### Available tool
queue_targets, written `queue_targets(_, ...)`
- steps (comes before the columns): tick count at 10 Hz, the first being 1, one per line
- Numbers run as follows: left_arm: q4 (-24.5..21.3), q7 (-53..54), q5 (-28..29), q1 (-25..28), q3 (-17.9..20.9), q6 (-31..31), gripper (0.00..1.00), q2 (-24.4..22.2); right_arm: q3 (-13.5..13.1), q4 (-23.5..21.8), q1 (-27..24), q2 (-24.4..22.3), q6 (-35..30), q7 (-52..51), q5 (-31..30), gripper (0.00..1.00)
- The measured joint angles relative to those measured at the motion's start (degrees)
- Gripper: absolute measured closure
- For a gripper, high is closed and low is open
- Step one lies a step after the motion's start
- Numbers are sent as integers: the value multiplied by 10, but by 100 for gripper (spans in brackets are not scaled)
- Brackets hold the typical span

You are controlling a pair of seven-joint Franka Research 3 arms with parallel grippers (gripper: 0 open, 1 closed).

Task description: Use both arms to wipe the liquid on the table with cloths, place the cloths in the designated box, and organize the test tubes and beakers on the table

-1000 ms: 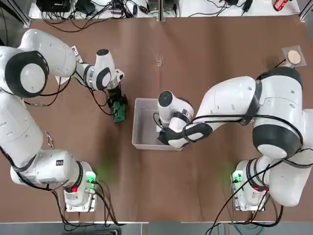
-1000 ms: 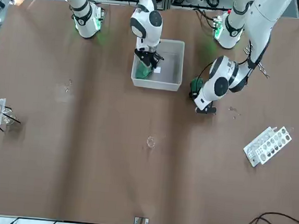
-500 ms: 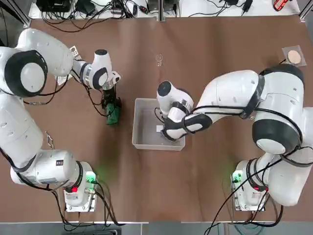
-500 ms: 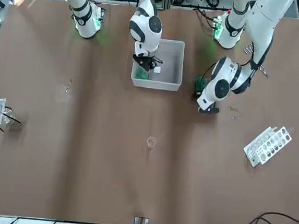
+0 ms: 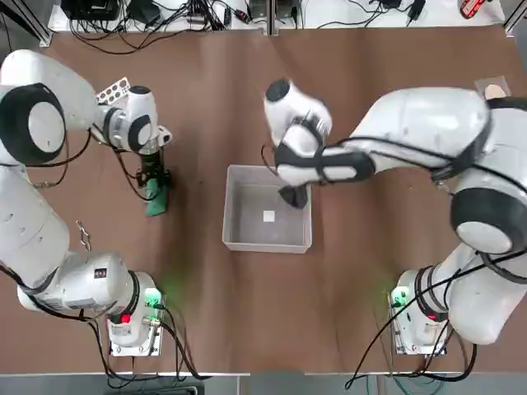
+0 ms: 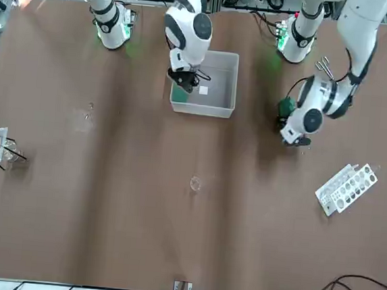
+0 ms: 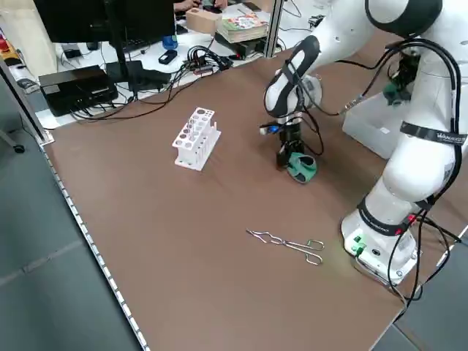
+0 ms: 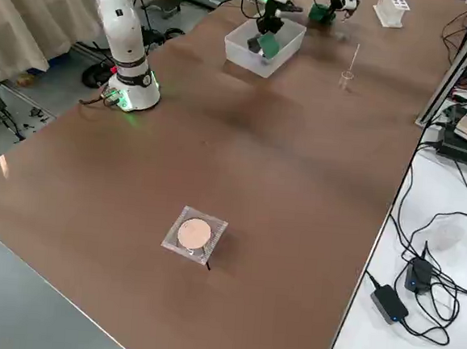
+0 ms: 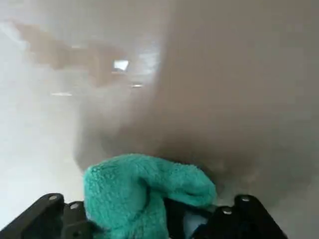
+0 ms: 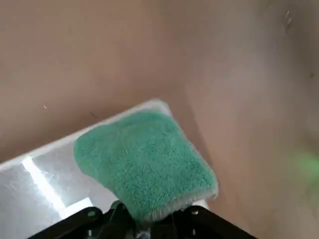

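The left gripper [image 5: 154,183] pinches a fluffy green cloth [image 5: 156,200] against the matte brown table [image 5: 198,304], its fingertips hidden by the folds. Right of it, the right gripper [image 5: 294,196] holds another terry cloth [image 10: 144,162] above the smooth grey box [image 5: 239,241].

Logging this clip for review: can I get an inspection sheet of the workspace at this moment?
Surface: brown table; small wet spots discernible.
Job's things: grey box; first cloth touching the table beside the box; second cloth held over the box's corner; clear beaker mid-table; white rack.
Clutter: metal tongs; wire stand with disc.
Tools: left tool shut on first cloth; right tool shut on second cloth.
Cables: bundles beyond the far edge.
Surroundings: monitor, books.
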Motion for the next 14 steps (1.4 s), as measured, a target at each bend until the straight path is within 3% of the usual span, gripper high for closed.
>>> queue_targets(2,-2,34,48,3,75,1,89,-8,-3,-2,-83,-42,-42,-153,-2,91)
queue_targets(4,2,85,78,5,147,15,89,-13,-5,-19,-180,-48,-47,-285,-2,91)
queue_targets(6,14,104,78,7,165,23,89,-13,-5,-56,-236,-46,-45,-343,-2,91)
queue_targets(10,52,100,78,1,144,57,87,24,-4,-114,-271,-31,-42,-360,-2,91)
queue_targets(14,98,81,4,-3,42,59,85,41,-3,-122,-284,17,-15,-369,-2,91)
